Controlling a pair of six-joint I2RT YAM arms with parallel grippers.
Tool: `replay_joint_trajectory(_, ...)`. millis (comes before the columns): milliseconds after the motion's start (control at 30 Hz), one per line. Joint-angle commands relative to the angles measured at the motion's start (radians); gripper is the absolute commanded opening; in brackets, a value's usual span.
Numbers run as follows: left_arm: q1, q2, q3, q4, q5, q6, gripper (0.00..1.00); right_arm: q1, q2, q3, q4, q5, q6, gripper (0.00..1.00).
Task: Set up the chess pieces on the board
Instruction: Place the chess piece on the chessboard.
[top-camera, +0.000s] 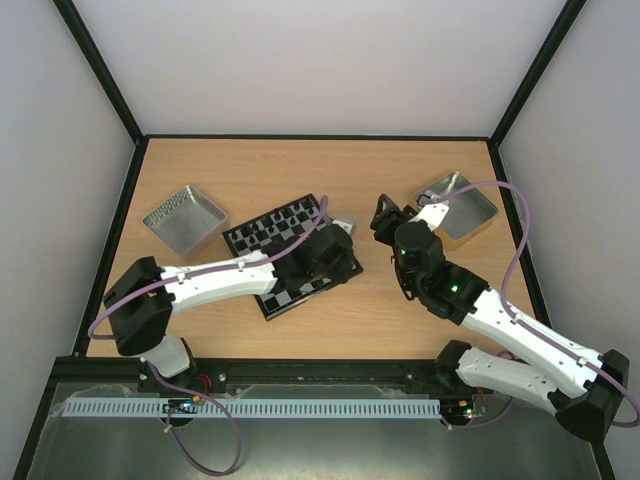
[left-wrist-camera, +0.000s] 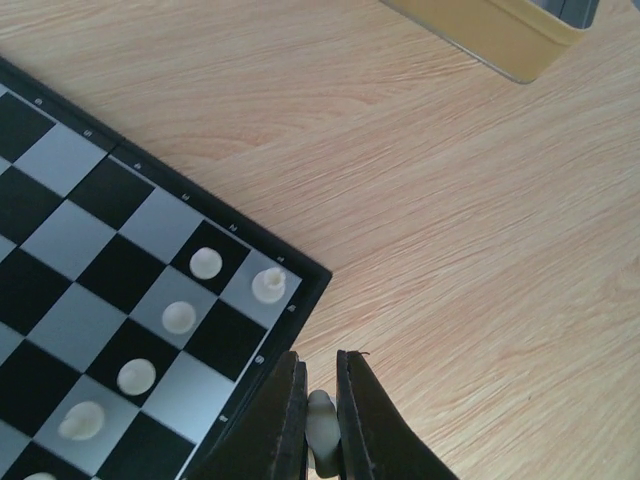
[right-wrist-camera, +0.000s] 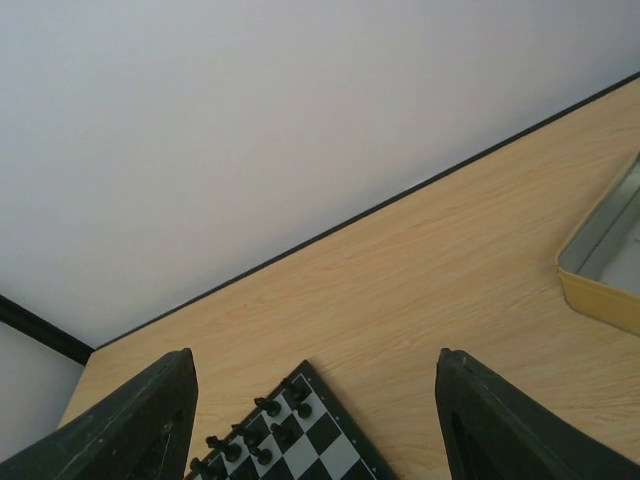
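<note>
Tiny pale marks run along the black border of the board (left-wrist-camera: 80, 235), too small to read.

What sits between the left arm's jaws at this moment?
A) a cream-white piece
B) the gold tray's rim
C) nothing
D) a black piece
A: the left wrist view shows a cream-white piece pinched between the closed left jaws.

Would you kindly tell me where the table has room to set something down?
Bare wood runs along the back edge behind the silver tray, the board and the gold tray, and along the near edge before the board. Crowded: between board and gold tray, where left gripper and right gripper hover.
</note>
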Motion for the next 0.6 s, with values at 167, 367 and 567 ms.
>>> replay_joint_trajectory(167,-0.054,0.112,0.075,-0.073,-0.181,-0.230,0.02,0.001,-0.012,0.020,-0.153,0.027,0.056,0.65)
replay_joint_trajectory(367,-0.054,0.207,0.080,-0.068,-0.234,-0.290,0.02,0.000,-0.021,-0.016,-0.138,0.026,0.069,0.66)
replay_joint_trajectory(567,-0.051,0.250,0.092,-0.069,-0.262,-0.290,0.02,0.000,-0.048,-0.055,-0.100,0.026,0.043,0.67)
